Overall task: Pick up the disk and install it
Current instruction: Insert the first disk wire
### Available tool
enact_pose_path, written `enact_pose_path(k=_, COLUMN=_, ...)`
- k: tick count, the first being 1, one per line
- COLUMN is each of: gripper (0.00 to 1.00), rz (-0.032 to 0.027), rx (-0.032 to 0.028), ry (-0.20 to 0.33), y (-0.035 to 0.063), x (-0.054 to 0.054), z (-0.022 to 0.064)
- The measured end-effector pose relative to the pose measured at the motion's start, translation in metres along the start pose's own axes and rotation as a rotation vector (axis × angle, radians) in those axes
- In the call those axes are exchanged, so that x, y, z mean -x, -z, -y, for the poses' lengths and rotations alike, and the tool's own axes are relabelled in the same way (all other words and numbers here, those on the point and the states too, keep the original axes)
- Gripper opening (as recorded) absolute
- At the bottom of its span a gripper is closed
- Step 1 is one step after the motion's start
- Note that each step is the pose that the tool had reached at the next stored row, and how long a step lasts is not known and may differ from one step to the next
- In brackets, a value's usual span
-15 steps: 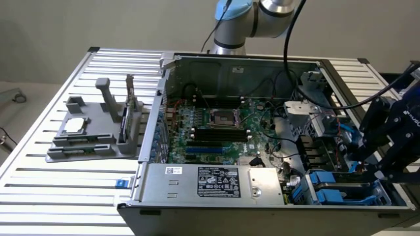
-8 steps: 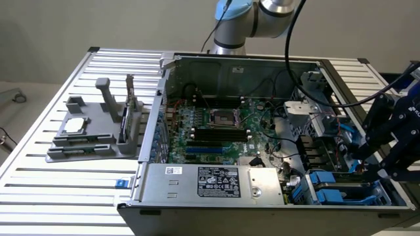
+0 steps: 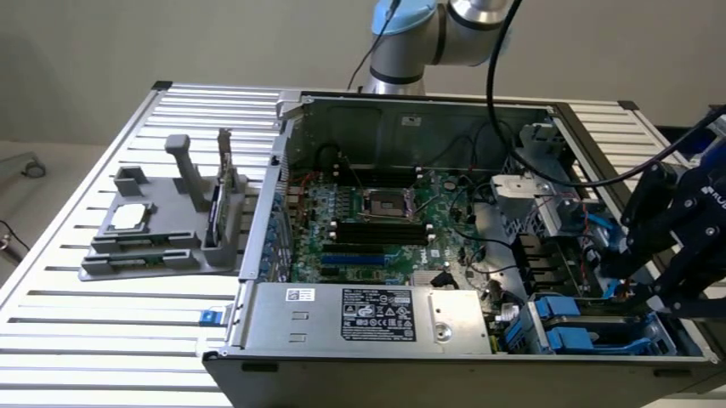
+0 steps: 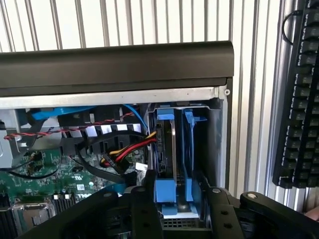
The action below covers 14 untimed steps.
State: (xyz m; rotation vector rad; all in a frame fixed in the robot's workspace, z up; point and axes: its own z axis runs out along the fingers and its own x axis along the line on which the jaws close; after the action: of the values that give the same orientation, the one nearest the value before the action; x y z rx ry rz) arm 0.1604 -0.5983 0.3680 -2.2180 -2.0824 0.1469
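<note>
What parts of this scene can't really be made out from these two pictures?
- The disk, wrist view: seen edge-on in its blue carrier inside the bay; its label is hidden.
- The pincer, wrist view: the fingers stand open either side of the carrier; whether they touch it is unclear.
- The pincer, exterior view: cut off by the exterior view's right edge.
- The keyboard, wrist view: partly out of frame.

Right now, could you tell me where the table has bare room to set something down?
The slatted table lies bare in front of the grey fixture tray, up to the open computer case. Another bare strip lies behind the tray. It is crowded inside the case, above all at the blue drive carriers under the tool.
</note>
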Motion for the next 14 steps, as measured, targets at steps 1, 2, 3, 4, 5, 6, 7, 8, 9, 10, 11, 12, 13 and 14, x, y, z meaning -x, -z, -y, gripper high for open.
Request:
enact_pose_path(k=1, gripper=0.43, rz=-0.0002, rx=-0.0002, ry=0.000, y=-0.0002, x=0.001, z=0.0023)
enact_pose_path(k=2, gripper=0.43, rz=-0.0001, rx=-0.0003, ry=0.000, y=-0.0003, x=0.001, z=0.0052)
enact_pose_path(k=3, gripper=0.43, rz=-0.0007, rx=-0.0004, ry=0.000, y=-0.0007, x=0.002, z=0.0088)
enact_pose_path(k=4, gripper=0.43, rz=-0.0016, rx=-0.0004, ry=0.000, y=-0.0013, x=0.002, z=0.0135)
enact_pose_path(k=5, gripper=0.43, rz=-0.0029, rx=-0.0005, ry=0.000, y=-0.0019, x=0.003, z=0.0179)
enact_pose_path(k=6, gripper=0.43, rz=-0.0042, rx=-0.0006, ry=0.001, y=-0.0024, x=0.003, z=0.0224)
enact_pose_path(k=7, gripper=0.43, rz=-0.0054, rx=-0.0007, ry=0.001, y=-0.0030, x=0.004, z=0.0269)
enact_pose_path(k=8, gripper=0.43, rz=-0.0060, rx=-0.0007, ry=0.001, y=-0.0037, x=0.004, z=0.0313)
enact_pose_path(k=9, gripper=0.43, rz=-0.0058, rx=-0.0008, ry=0.001, y=-0.0041, x=0.004, z=0.0346)
enact_pose_path(k=10, gripper=0.43, rz=-0.0059, rx=-0.0020, ry=0.001, y=-0.0041, x=0.004, z=0.0346)
enact_pose_path(k=11, gripper=0.43, rz=-0.0058, rx=-0.0019, ry=0.001, y=-0.0041, x=0.004, z=0.0346)
enact_pose_path(k=12, gripper=0.43, rz=-0.0058, rx=-0.0019, ry=0.001, y=-0.0041, x=0.004, z=0.0346)
enact_pose_path(k=13, gripper=0.43, rz=-0.0058, rx=-0.0019, ry=0.001, y=-0.0041, x=0.004, z=0.0346)
enact_pose_path(k=14, gripper=0.43, rz=-0.0058, rx=-0.0019, ry=0.001, y=-0.0041, x=0.004, z=0.0346)
